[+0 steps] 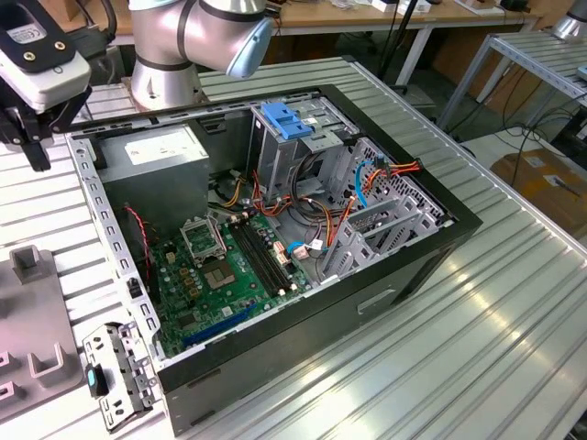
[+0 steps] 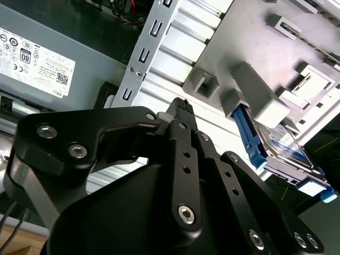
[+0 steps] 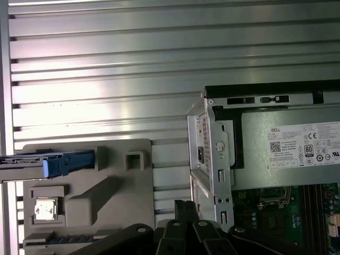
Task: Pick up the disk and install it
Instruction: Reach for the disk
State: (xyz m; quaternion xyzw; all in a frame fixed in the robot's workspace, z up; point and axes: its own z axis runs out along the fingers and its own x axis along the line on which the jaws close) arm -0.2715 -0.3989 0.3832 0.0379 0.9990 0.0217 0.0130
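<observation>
The disk (image 2: 284,146) stands on edge in a slot of the grey holder (image 2: 255,69). The second wrist view gives its broad silver face between blue side rails, and the first wrist view gives its thin edge (image 3: 32,162) with one rail end-on. The gripper (image 2: 183,106) hangs over the ribbed table (image 3: 106,64) between holder and computer case (image 1: 413,257), its fingertips drawn together on nothing, apart from the disk. The exterior view adds the open case's green motherboard (image 1: 229,266), power-supply box (image 1: 156,151) and blue bracket (image 1: 286,122) on the drive cage.
</observation>
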